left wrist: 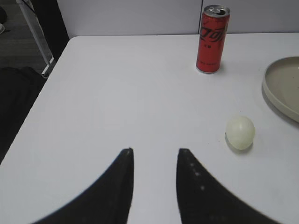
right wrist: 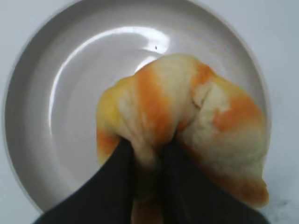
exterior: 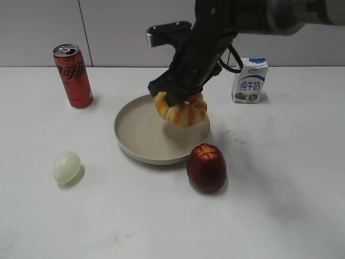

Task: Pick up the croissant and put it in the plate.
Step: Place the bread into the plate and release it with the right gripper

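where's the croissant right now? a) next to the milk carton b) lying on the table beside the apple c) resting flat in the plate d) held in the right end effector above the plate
d: the right end effector is shut on the croissant, which hangs over the plate.

Three views: one slanted front, two wrist.
Your exterior camera looks down across the table; left wrist faces forward, low; right wrist hangs close over the plate [right wrist: 37, 84], shared by all.

croissant [exterior: 181, 112]: 1 | plate [exterior: 139, 137]: 1 | apple [exterior: 206, 168]: 1 | can [exterior: 73, 75]: 1 | milk carton [exterior: 249, 81]: 1 | egg [exterior: 67, 167]: 1
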You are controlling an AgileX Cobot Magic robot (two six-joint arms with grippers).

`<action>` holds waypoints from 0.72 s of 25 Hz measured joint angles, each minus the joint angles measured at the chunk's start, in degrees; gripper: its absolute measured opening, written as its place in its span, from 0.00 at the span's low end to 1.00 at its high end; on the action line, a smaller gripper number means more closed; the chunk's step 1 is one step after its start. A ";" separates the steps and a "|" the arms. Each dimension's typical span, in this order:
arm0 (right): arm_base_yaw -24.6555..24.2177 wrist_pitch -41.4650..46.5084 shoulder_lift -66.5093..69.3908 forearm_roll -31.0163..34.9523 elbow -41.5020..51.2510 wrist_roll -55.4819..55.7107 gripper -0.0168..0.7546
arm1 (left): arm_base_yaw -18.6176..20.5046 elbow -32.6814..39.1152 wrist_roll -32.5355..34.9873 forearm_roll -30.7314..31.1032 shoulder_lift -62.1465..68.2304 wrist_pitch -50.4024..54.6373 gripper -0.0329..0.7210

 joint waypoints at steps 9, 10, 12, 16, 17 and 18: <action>0.07 -0.11 3.31 0.78 -0.33 -1.08 0.81 | 0.00 0.00 0.00 0.00 0.00 0.00 0.35; 0.07 0.04 3.24 0.78 -0.40 -1.48 0.82 | 0.00 0.00 0.00 0.00 0.00 0.00 0.35; 0.07 1.63 2.61 0.49 -0.82 -2.27 0.81 | 0.00 0.00 0.00 0.00 0.00 0.00 0.35; -0.02 8.61 -0.39 -1.73 -3.61 -2.63 0.81 | 0.00 0.00 0.00 0.00 0.00 0.00 0.35; -0.27 10.58 -1.43 -2.31 -4.33 -2.63 0.81 | 0.00 0.00 0.00 0.00 0.00 0.00 0.35; -0.58 11.99 -2.91 -2.57 -4.70 -2.63 0.81 | 0.00 0.00 0.00 0.00 0.00 0.00 0.35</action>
